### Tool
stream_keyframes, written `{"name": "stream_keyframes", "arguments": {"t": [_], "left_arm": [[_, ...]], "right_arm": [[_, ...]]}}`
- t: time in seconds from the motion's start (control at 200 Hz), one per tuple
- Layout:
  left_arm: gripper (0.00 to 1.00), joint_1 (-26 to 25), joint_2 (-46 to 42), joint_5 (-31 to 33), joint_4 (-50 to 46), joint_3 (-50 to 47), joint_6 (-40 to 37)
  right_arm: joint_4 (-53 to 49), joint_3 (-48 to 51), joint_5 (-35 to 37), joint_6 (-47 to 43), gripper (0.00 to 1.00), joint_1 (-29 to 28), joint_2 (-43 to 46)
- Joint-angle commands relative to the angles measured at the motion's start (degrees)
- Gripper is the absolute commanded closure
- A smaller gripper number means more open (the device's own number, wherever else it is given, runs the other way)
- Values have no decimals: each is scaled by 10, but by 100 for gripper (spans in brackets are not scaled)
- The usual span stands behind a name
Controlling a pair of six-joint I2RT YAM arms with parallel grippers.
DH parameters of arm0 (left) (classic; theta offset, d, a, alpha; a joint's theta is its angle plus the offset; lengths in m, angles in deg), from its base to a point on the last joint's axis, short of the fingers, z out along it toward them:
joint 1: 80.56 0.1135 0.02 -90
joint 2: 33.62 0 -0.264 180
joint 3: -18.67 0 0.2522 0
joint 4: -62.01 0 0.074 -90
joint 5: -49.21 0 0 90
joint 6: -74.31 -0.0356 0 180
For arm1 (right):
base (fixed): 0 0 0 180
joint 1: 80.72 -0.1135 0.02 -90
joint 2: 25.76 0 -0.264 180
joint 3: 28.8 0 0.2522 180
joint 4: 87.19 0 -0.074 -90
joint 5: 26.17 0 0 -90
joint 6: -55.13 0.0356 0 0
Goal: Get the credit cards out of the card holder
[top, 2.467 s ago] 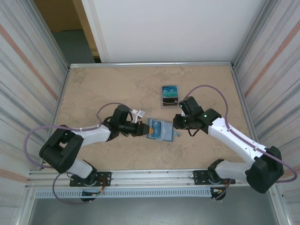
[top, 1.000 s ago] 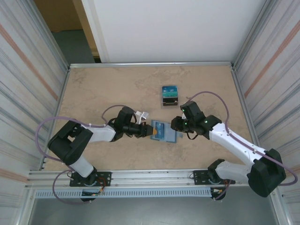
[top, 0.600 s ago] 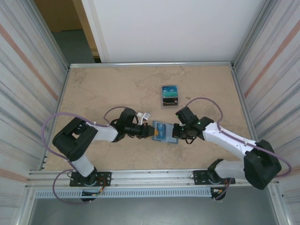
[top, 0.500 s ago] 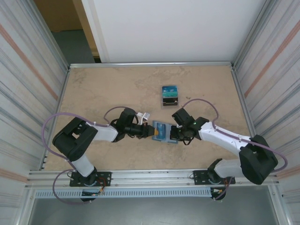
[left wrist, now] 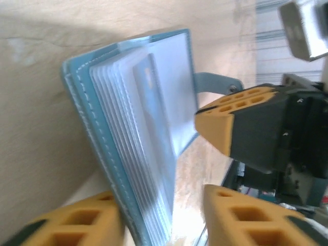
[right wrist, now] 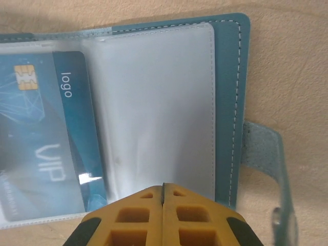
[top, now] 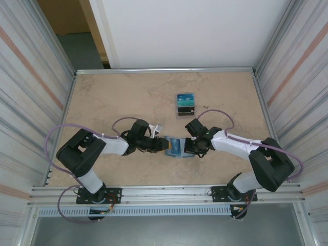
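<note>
Lying open on the table (top: 118,97), the card holder (top: 176,148) is at the near middle, directly between the two grippers, which come at it from opposite sides. The left gripper (left wrist: 159,205) is released: its two yellow fingers (left wrist: 72,225) stand apart, and the stitched edge of the teal cover with its fanned clear sleeves (left wrist: 128,128) is between them, with free space on the side of the other finger. The right gripper (right wrist: 163,190) is clenched, its fingers pressed flat together, and the tips are at the outer edge of the top clear sleeve; if they nip this thin leaf or only touch it, I cannot tell. One credit card (right wrist: 46,138) is inside a sleeve of the holder, blue with a gold chip and the words "logo" and "VIP". The closing strap (right wrist: 266,154) of the holder sticks out and bends up off the table beside the right gripper. A small stand (top: 185,104) with a blue top is farther back on the table, apart from the holder.
</note>
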Motion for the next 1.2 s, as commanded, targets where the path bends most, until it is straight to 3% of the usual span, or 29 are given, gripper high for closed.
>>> {"name": "stream_keyframes", "arguments": {"t": [0.0,0.2,0.401,0.722,0.942,1.198], "left_arm": [[44,-1,-44,68,-103,19,-50],[38,-4,-107,180,-226,36,-108],[38,-39,-119,231,-274,70,-151],[51,-67,-59,196,-215,78,-133],[63,-67,-37,189,-222,90,-155],[70,-69,-15,181,-236,109,-176]], "right_arm": [[2,-16,0,3,97,2,-2],[0,-23,0,4,97,4,6],[9,-31,-9,3,93,5,6],[44,-31,-42,3,93,10,-32],[68,-23,-64,3,93,23,-54],[99,-3,-85,9,88,41,-67]]}}
